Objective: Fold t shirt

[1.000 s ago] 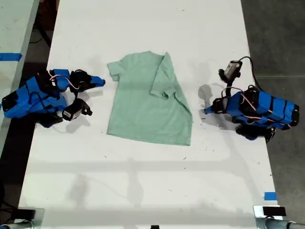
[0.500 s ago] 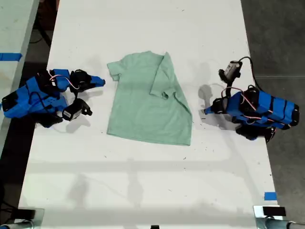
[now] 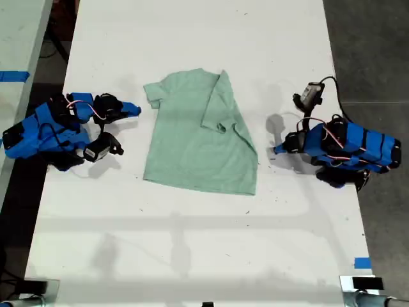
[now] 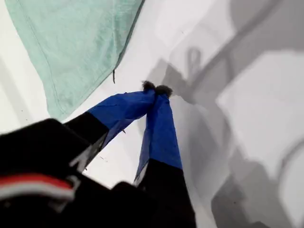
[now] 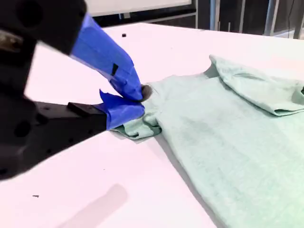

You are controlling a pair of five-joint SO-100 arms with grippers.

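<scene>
**One side folded in, the rest still to do**

The t shirt point(image 3: 201, 137) lies flat on the white bench point(image 3: 192, 256), a little above the middle of the exterior view, between the two blue arms. Its sleeve and side edge toward the exterior view's right are already turned inward over the body, making a diagonal flap that runs from the collar down toward the lower hem. The sleeve on the exterior view's left is still spread out flat. I judge the task to be roughly a third done: the second side fold and the final fold, hem up to collar, remain.

My first gripper point(image 4: 156, 89) sits on the exterior view's right point(image 3: 277, 150), just off the shirt's lower corner. Its fingers are pressed together at the tips with nothing between them, and the cloth lies near but apart from them.

My second gripper point(image 5: 137, 97) is on the exterior view's left point(image 3: 135, 109), right beside the unfolded sleeve. Its fingers appear closed, tips meeting, with the sleeve edge bunched just under them. Whether cloth is pinched between them I cannot tell.

No brand, label or readable writing shows on the shirt, the arms or the bench.
</scene>
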